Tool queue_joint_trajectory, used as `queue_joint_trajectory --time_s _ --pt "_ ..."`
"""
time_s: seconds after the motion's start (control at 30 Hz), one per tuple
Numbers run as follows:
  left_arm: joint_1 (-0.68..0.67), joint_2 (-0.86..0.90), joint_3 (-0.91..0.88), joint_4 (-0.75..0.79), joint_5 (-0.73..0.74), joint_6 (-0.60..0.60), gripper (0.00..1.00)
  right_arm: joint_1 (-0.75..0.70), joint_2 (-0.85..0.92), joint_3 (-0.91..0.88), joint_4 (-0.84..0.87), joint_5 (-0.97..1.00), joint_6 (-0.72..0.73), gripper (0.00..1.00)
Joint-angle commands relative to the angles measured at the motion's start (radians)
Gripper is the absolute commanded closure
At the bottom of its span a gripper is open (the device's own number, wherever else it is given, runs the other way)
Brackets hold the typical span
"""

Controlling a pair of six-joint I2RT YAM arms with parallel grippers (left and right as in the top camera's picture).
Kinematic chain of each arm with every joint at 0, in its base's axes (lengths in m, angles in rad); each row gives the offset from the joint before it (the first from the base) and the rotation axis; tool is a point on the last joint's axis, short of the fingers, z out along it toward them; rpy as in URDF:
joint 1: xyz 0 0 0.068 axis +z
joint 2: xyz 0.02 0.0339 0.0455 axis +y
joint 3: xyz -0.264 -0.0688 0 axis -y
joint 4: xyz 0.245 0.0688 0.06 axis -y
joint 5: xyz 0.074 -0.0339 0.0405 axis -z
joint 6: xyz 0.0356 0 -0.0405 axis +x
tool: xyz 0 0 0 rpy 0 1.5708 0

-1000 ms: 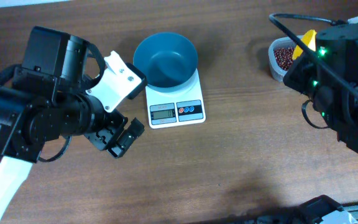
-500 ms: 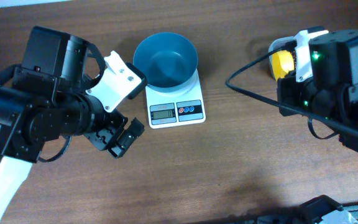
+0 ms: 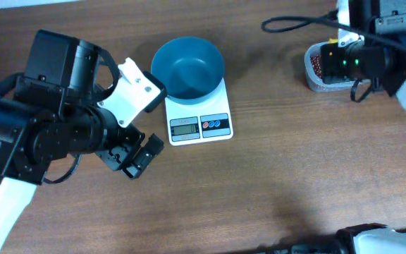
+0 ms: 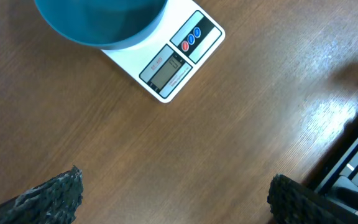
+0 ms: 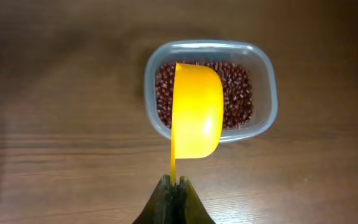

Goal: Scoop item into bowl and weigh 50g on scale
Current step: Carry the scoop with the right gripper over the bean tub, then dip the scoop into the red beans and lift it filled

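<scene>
The teal-blue bowl (image 3: 187,67) sits empty on the white scale (image 3: 199,127); both also show in the left wrist view, bowl (image 4: 98,22) and scale (image 4: 166,62). The red-brown beans (image 5: 238,93) fill a clear tub (image 5: 271,109), seen at the far right in the overhead view (image 3: 321,69). My right gripper (image 5: 174,183) is shut on the thin handle of a yellow scoop (image 5: 197,118), which hangs over the tub, turned on its side. My left gripper (image 4: 176,199) is open and empty above bare table, left of the scale (image 3: 134,156).
A black cable (image 3: 294,25) loops over the table's far right. The right arm's body (image 3: 379,49) hangs over the tub's right side. Dark equipment (image 4: 353,168) lies at the table's near edge.
The right arm has swung toward the far right corner, uncovering the tub of beans. The scoop now hangs over the tub. The left arm, bowl and scale have not moved.
</scene>
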Motion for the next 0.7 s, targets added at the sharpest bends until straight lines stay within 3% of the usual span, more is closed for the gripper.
queue_joint_trajectory --time_s 0.0,0.27,0.47,0.67 --pt "-0.003 -0.007 0.012 0.002 0.015 -0.013 0.01 -0.029 0.072 0.010 0.026 -0.010 0.083 0.96" --pt "-0.003 -0.007 0.012 0.002 0.015 -0.013 0.01 -0.072 0.163 0.010 0.113 0.069 0.078 0.96" --pt "-0.003 -0.007 0.012 0.002 0.015 -0.013 0.01 -0.193 0.164 0.010 0.112 -0.008 0.076 0.96" --pt "-0.003 -0.007 0.012 0.002 0.015 -0.013 0.01 -0.199 0.197 0.010 0.182 -0.022 0.077 0.96"
